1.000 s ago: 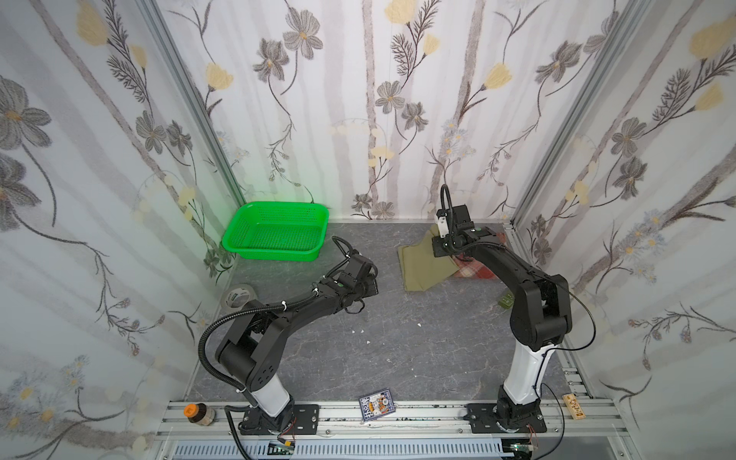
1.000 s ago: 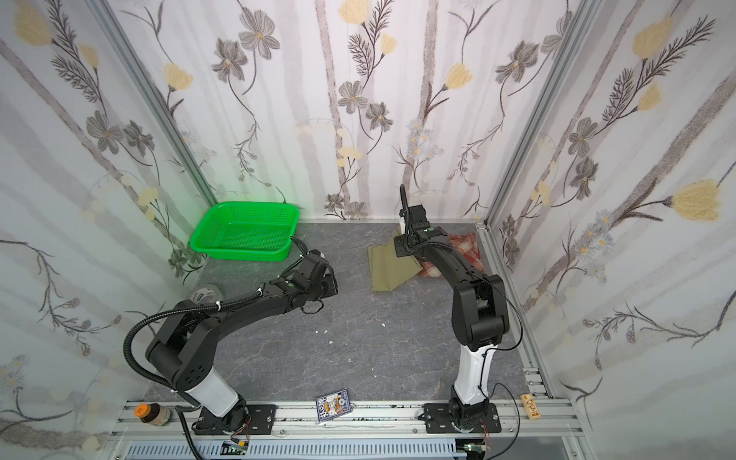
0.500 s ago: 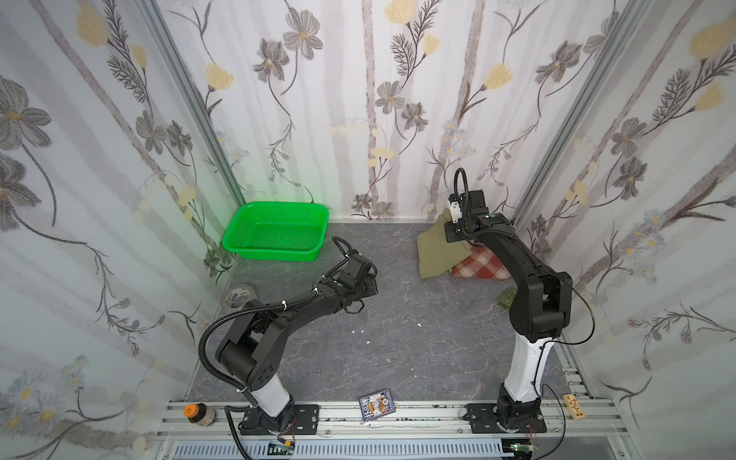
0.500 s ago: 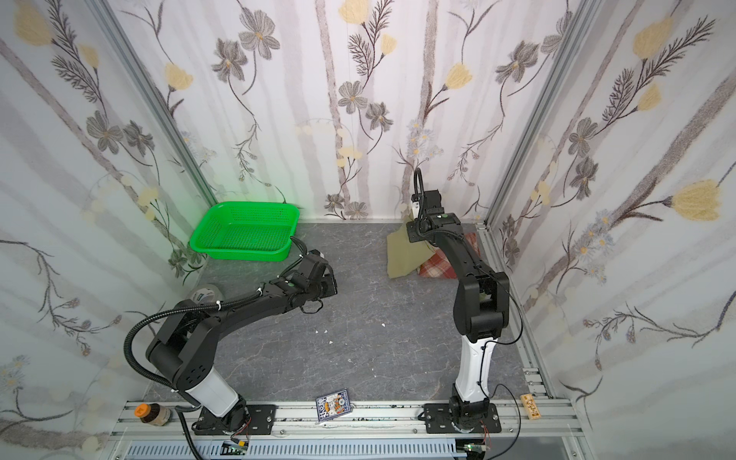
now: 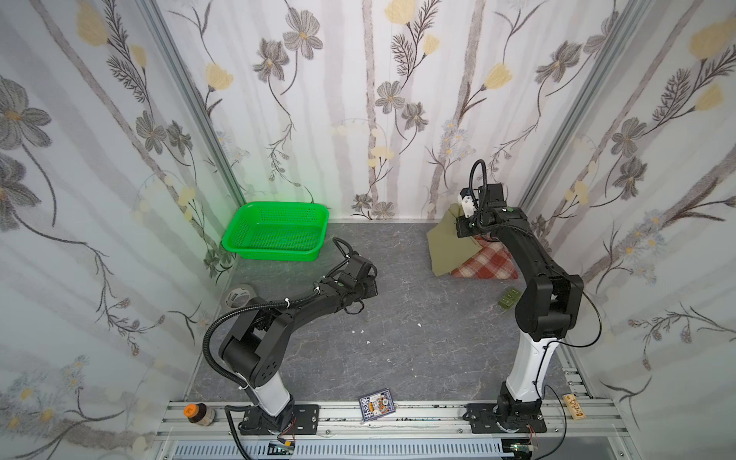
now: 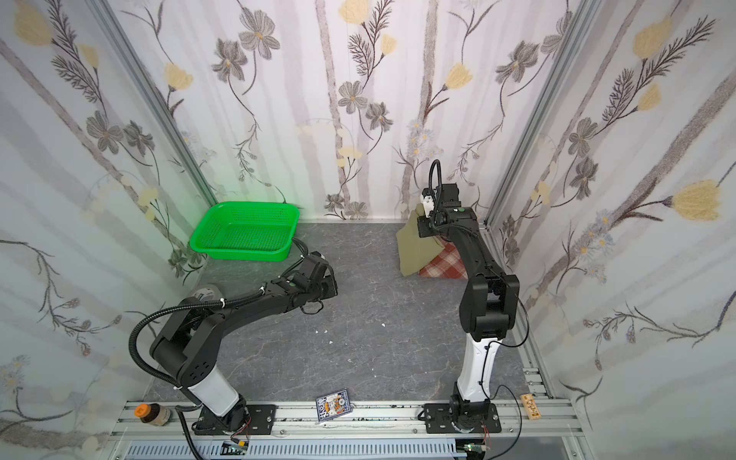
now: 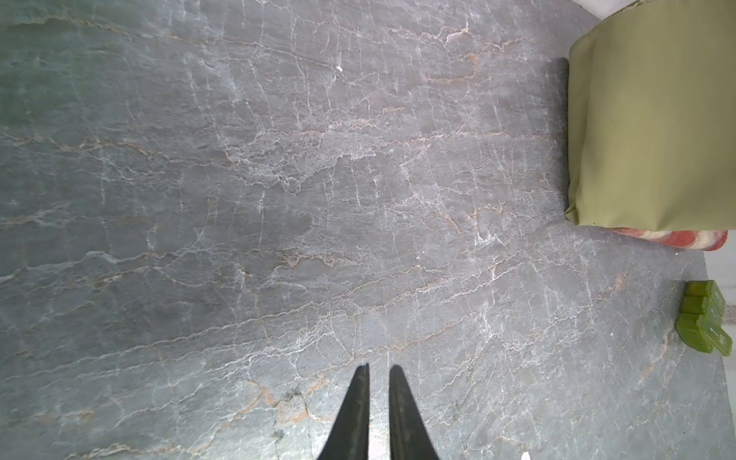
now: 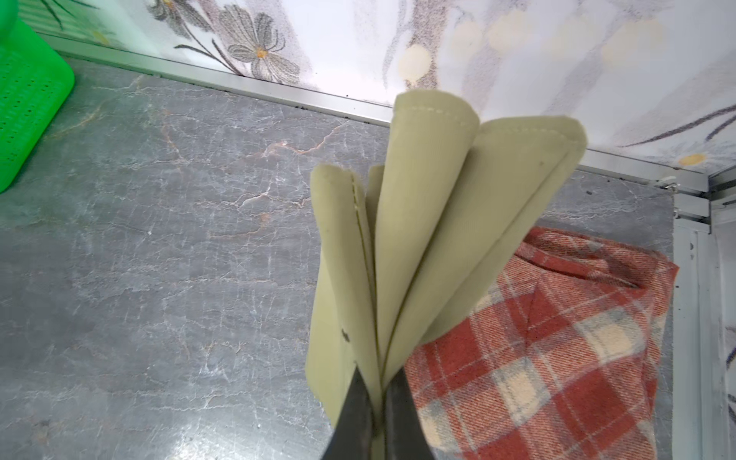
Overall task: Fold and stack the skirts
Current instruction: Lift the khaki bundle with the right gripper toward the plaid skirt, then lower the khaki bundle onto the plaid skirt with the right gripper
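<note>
My right end effector [image 8: 378, 384] pinches the khaki skirt [image 8: 430, 223] by its bunched folds, upper right in both top views, partly over the plaid skirt [image 8: 537, 338]. I judge both limp and light, best gripped at hems. The left end effector [image 7: 378, 370] is narrowed and empty.

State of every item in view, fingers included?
plaid skirt: folded, lying flat.
khaki skirt: folded, one end held up, overlapping plaid skirt.
basket: upright, empty.
right gripper: fingers shut on khaki skirt.
left gripper: fingers almost shut, empty.
</note>
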Controlling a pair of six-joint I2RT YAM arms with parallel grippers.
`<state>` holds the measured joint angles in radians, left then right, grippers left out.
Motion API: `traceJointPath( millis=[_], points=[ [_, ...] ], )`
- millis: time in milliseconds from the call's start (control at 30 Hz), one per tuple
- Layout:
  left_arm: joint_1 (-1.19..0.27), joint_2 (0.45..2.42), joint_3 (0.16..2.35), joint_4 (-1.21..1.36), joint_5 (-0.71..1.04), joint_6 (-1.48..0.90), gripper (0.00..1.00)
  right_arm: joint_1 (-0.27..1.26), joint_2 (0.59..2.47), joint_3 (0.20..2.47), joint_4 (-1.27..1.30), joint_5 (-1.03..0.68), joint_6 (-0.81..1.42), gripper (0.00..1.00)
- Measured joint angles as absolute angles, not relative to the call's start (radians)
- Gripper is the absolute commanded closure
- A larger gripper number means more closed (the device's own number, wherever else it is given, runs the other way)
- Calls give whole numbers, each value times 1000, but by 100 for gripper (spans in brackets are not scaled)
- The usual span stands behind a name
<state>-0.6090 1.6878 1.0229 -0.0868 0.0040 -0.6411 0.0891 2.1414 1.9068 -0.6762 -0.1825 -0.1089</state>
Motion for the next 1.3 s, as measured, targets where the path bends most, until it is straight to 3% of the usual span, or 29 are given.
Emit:
traceJointPath(
  millis=[1300],
  points=[
    [-609,1691,1007,-86,30,-661,86,-81,2119,1906,-707,-331,-61,100]
  ],
)
